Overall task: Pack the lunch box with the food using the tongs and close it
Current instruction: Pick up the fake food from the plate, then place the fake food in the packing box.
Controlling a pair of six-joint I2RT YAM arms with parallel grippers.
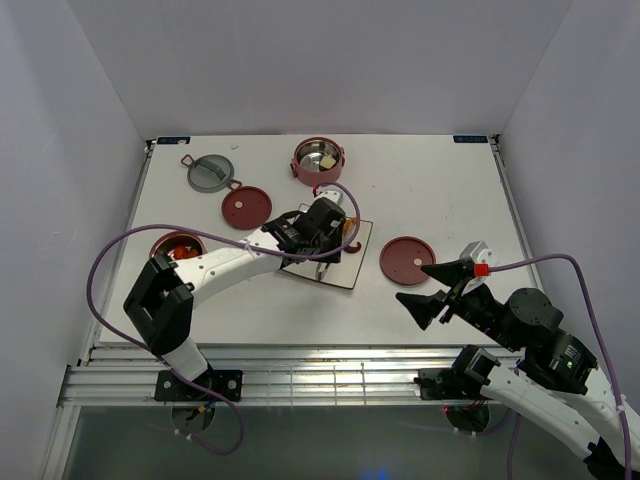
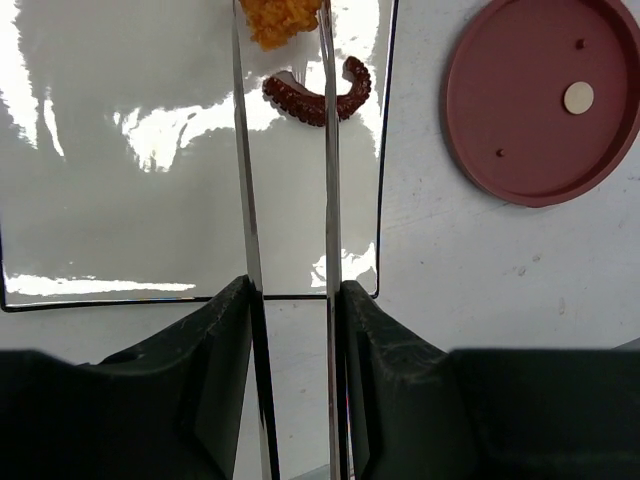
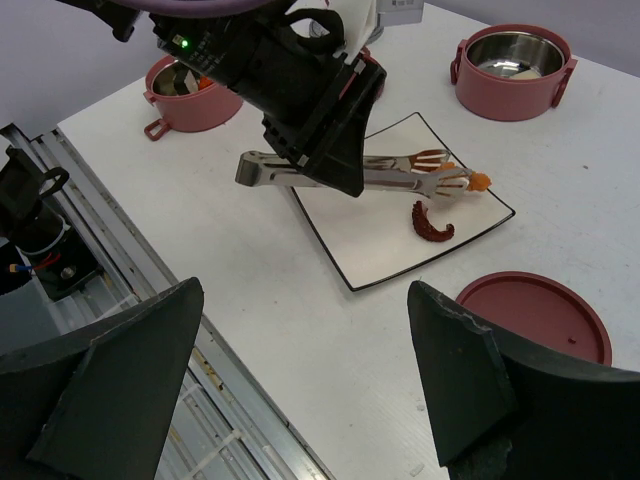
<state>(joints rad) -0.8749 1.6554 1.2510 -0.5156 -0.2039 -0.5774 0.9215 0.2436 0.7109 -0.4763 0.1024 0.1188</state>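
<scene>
My left gripper (image 2: 295,290) is shut on the silvery tongs (image 2: 246,150), one finger pressing on each blade. The tong tips reach an orange fried piece of food (image 2: 280,18) on the square plate (image 2: 120,230). A dark brown curled piece (image 2: 310,100) lies just beside the right blade. From the right wrist, the tongs (image 3: 405,172) lie low over the plate with the orange piece (image 3: 478,181) at their tips. One lunch box bowl (image 1: 318,158) at the back holds food. The other bowl (image 1: 178,246) sits left, partly hidden by the left arm. My right gripper (image 1: 420,285) stands open and holds nothing.
Red disc lids lie at the plate's right (image 1: 407,259) and back left (image 1: 246,207). The grey-green lid (image 1: 211,172) rests at the back left. The left arm's purple cable loops over the plate. Metal rails (image 3: 120,290) run along the near table edge.
</scene>
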